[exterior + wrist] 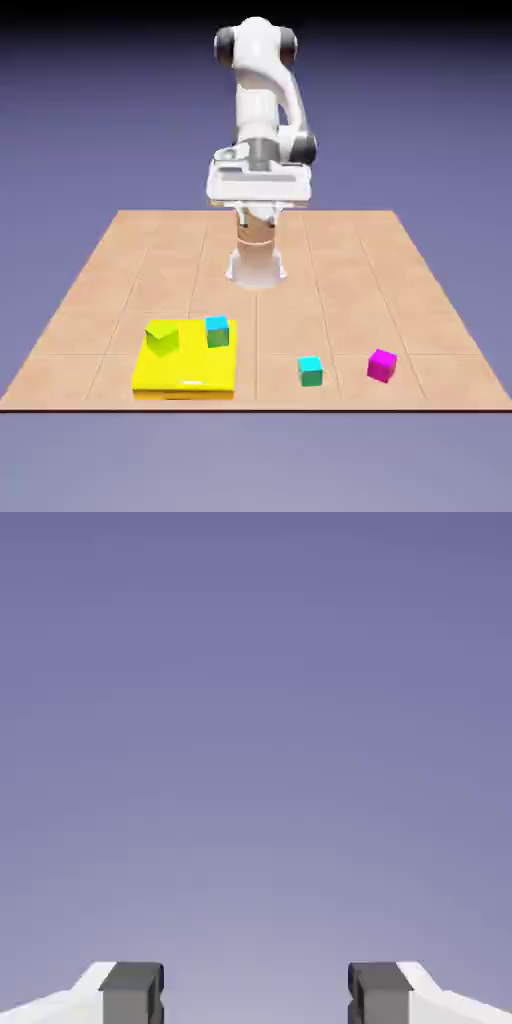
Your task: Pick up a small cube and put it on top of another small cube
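The counter (pixel 256 310) spans the exterior view. The white arm (pixel 258 90) rises at its 12 o'clock. The end effector (pixel 258 210) hangs above the counter, fingers wide apart, holding nothing. A yellow block (pixel 185 375) lies at 7 o'clock; on it, a cyan-topped cube (pixel 217 332) sits at its 1 o'clock, a yellow-green cube (pixel 162 339) at its 11. Another cyan-topped cube (pixel 311 372) rests at the counter's 5 o'clock, near a magenta cube (pixel 382 366).

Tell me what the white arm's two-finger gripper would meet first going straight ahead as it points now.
Probably nothing in sight: between the gripper's open jaws, the hand view shows only plain blue-violet backdrop, so the way looks free, though how far is unclear.
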Robot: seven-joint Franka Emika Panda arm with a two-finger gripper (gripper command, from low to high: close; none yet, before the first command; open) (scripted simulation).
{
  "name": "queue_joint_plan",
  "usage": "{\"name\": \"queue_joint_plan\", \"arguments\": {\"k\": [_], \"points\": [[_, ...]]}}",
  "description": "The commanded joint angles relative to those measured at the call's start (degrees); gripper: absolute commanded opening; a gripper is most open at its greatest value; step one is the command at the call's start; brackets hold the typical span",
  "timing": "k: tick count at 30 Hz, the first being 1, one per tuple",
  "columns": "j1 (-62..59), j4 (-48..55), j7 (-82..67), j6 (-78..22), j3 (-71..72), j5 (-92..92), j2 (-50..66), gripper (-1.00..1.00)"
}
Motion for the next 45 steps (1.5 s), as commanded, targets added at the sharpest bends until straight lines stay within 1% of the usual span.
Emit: {"name": "queue_joint_plan", "arguments": {"k": [1,27,28,32,33,34,38,39,45], "points": [[-0.06,1.15,-0.87,-1.93,1.04,-2.0,2.08,0.0],[-1.49,30.75,-23.24,-51.69,27.84,-53.62,55.79,0.0],[-1.49,30.75,-23.24,-51.69,27.84,-53.62,55.79,0.0],[-1.39,31.9,-18.34,-47.35,22.95,-61.87,63.5,0.0],[-1.39,31.9,-18.34,-47.35,22.95,-61.87,63.5,-1.0],[-1.39,31.9,-18.34,-47.35,22.95,-61.87,63.5,-1.0],[-1.42,31.2,-23.7,-52.39,28.28,-53.05,56.1,-1.0],[-1.21,32.8,-25.31,-54.88,29.82,-51.01,57.24,-1.0],[-2.56,32.89,-16.13,-58.08,20.94,-36.09,53.93,-1.0]]}}
